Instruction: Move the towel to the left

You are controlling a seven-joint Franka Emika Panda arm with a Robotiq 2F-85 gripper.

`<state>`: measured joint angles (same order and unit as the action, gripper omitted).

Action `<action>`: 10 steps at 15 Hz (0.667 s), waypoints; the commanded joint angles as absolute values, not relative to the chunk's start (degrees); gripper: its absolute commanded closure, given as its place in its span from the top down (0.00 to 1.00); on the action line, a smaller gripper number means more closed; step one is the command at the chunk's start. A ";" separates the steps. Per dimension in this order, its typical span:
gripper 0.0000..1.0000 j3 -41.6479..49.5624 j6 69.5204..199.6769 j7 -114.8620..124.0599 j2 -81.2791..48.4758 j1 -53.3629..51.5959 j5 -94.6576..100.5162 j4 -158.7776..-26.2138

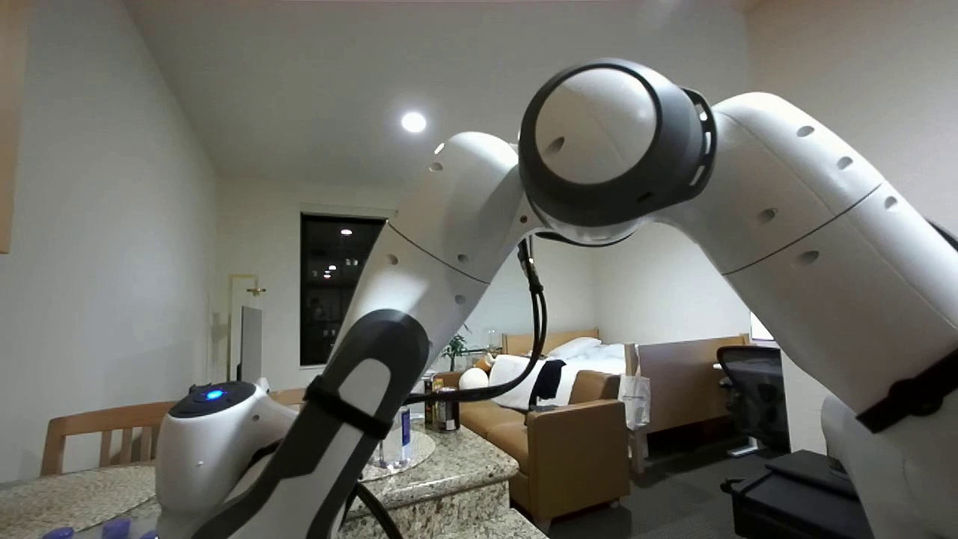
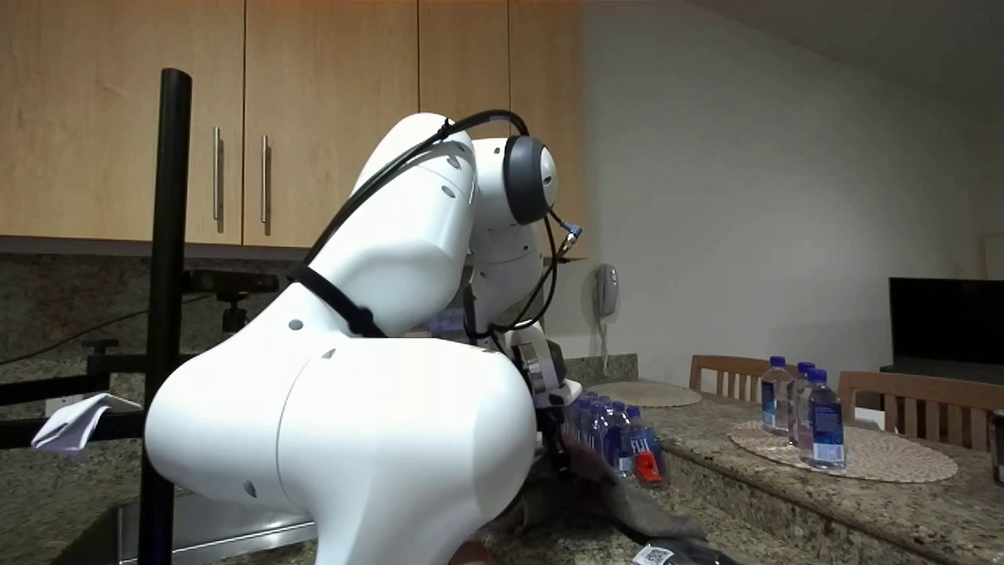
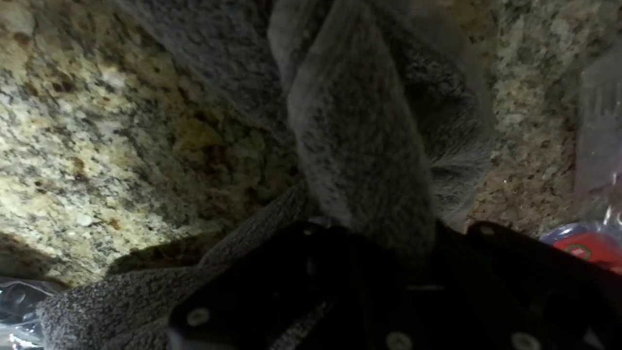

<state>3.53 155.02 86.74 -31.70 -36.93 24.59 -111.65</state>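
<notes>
Jaws: closed on fold of grey fuzzy fabric towel (image 3: 359, 126), contact shadowed | Location: bunched on speckled granite counter (image 3: 112, 160), cropped in wrist view; partly behind white arm (image 2: 408, 439) in an exterior view

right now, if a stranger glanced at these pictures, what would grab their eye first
Probably the white robot arm, arching across the middle of an exterior view. Next, in the wrist view, the grey towel, its fold caught in the black gripper over the speckled stone counter. In an exterior view, a vivid red patch also pops by the clustered water bottles.
</notes>
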 commanded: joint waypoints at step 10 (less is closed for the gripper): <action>0.09 4.40 154.28 86.71 -36.15 -34.75 17.44 -102.53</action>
<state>4.52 155.03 86.74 -35.58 -35.18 19.03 -104.08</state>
